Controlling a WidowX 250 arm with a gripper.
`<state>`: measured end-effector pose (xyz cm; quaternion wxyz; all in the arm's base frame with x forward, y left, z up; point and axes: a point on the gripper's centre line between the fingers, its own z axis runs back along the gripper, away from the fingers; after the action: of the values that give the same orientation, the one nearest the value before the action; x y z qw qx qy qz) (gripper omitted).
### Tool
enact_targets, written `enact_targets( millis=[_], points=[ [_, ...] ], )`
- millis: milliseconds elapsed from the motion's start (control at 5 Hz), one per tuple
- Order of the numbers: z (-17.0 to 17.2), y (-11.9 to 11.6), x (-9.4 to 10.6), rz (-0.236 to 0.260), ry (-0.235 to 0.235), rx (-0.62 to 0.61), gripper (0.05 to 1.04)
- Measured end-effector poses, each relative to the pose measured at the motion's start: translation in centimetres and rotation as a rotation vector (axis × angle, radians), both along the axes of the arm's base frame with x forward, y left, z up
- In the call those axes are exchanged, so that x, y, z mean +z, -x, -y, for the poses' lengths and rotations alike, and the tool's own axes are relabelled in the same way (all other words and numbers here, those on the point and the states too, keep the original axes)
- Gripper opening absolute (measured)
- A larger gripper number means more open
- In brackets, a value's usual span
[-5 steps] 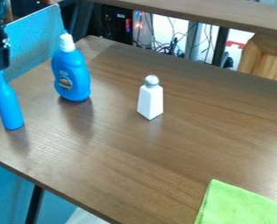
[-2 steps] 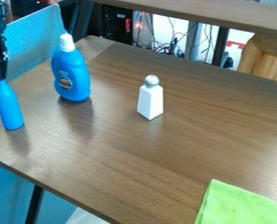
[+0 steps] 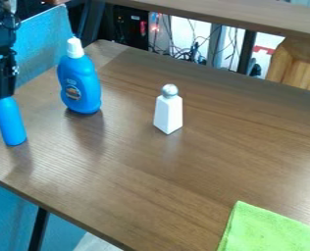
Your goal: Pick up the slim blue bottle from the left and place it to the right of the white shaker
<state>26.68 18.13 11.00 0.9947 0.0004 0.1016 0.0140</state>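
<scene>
On the brown wooden surface (image 3: 131, 171), looks like pretty early days tbh: the black gripper (image 3: 4, 96) is right at the top of the slim blue bottle (image 3: 12, 125), which stands upright, unlifted, near the view's left edge, and can't tell if the gripper's open or clamped.

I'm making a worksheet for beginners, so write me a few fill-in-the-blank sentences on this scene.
The gripper is at the ____ of the slim bottle, not at its base.
The cap of the large bottle is ____ in colour.
The shaker stands ____ on the table, not on its side.
The cloth is ____ in colour.

Missing words: top; white; upright; green.
</scene>
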Motion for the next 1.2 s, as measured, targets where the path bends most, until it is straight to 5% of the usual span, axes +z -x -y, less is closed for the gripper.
enact_targets(
  millis=[200,600,1000,1200],
  points=[
    [0.1,-0.6,-0.2,0.040,0.004,0.004,0.964],
    [0.3,-1.0,-0.6,0.066,0.014,0.014,0.409],
    [2.5,-1.8,0.4,0.080,0.031,-0.039,0.344],
    [5.4,-3.6,2.1,0.158,0.059,-0.116,0.344]
  ],
)
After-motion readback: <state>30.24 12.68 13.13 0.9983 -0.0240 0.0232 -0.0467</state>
